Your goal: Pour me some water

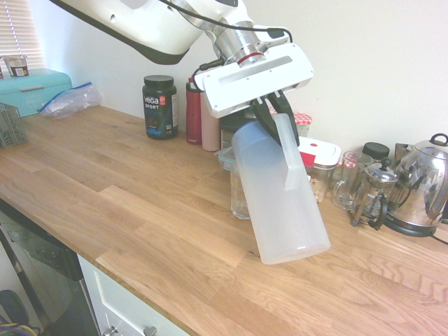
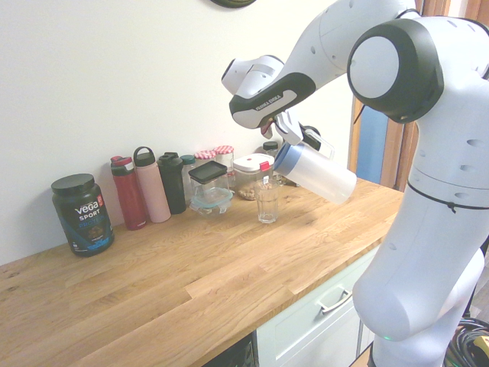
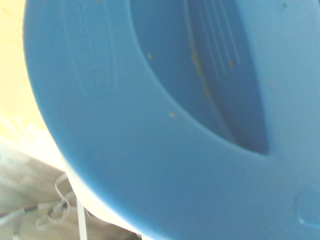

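- Hand: the two-finger gripper (image 1: 288, 140) is closed on the upright side handle (image 1: 289, 164) of the tall frosted-white translucent plastic jug (image 1: 283, 203); one dark finger lies on each side of the handle, a grip that presumably lets the wrist tip the load.
- Task's thing: the water would be inside this jug. No level can be made out through the cloudy wall, so amount uncertain.
- Attitude: jug is raised off the pale wood-block counter (image 1: 154, 210) and leaning, round blue plastic lid (image 2: 288, 158) toward 10 o'clock in the second exterior view, base toward 4. Lean likely serves to bring the spout end over first.
- Receiver: clear faceted drinking glass (image 2: 267, 202) stands upright on the counter, at about 8 o'clock from the jug in that same view. Upright and in front of the stored containers, it seems the intended target.
- Lid: the wrist view is mostly filled by its blue face with a curved recess. No stream seen.
- Surroundings, first exterior view, clock centred on jug: shiny steel kettle (image 1: 420, 183) near 3; black Vega Sport tub (image 1: 161, 108) near 10.
- Judgement: pouring stage, flow not evident. Next, align spout above glass, then tip further, slowly; a poorly aligned spout could wet the counter, and a low jug could knock the glass.
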`<state>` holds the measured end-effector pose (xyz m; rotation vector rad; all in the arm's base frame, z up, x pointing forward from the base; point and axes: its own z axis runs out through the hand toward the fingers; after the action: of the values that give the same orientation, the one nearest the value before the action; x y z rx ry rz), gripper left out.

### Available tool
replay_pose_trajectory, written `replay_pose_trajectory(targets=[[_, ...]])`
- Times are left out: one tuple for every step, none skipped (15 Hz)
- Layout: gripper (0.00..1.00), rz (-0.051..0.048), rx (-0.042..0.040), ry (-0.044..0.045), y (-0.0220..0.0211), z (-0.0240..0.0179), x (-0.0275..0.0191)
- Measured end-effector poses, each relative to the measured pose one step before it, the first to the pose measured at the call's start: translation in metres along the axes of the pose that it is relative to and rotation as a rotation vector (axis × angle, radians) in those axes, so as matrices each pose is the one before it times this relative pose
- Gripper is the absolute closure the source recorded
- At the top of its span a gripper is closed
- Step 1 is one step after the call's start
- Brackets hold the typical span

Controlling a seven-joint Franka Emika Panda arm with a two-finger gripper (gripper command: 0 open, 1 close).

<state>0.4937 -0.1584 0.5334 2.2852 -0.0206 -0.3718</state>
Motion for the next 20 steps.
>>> replay_pose_trajectory(targets=[[1.0,-0.00825,-0.01068,-0.00516,-0.00263,0.00192,0.0031],[1.0,-0.00651,-0.01071,-0.00376,-0.00236,0.00149,0.00285],[1.0,-0.00438,-0.00662,-0.00208,-0.00189,0.00074,0.00199],[1.0,-0.00136,-0.00382,-0.00021,-0.00108,-0.00007,0.00098],[1.0,0.00129,-0.00405,0.00008,-0.00033,-0.0001,0.00047],[1.0,0.00212,-0.00482,0.00031,0.00024,-0.00014,0.00013],[1.0,0.0025,-0.00379,0.00038,0.00012,-0.00019,0.00012],[1.0,0.00259,-0.00078,0.00011,-0.00017,-0.00007,0.00013],[1.0,0.00391,0.00041,-0.00044,-0.00018,0.0002,0.00004],[1.0,0.00379,0.0037,-0.00108,0.00012,0.00075,-0.0001],[1.0,0.0031,0.00957,-0.0018,0.00042,0.00161,-0.00023],[1.0,0.00492,0.01748,-0.00027,0.00057,0.00188,-0.00042],[1.0,0.00903,0.02355,0.00232,0.00225,0.00241,-0.00118],[1.0,0.01041,0.02871,0.00528,0.0038,0.00212,-0.00203],[1.0,0.0094,0.02739,0.00428,0.0055,0.00155,-0.00354],[1.0,0.01224,0.02406,0.00706,0.00785,0.00068,-0.00508],[1.0,0.01498,0.0305,0.01364,0.00939,-0.00105,-0.00631],[1.0,0.02091,0.0433,0.0205,0.01017,-0.00287,-0.00765],[1.0,0.02856,0.05278,0.02108,0.00957,-0.00438,-0.00867],[1.0,0.03037,0.0567,0.01825,0.00764,-0.00625,-0.0095]])
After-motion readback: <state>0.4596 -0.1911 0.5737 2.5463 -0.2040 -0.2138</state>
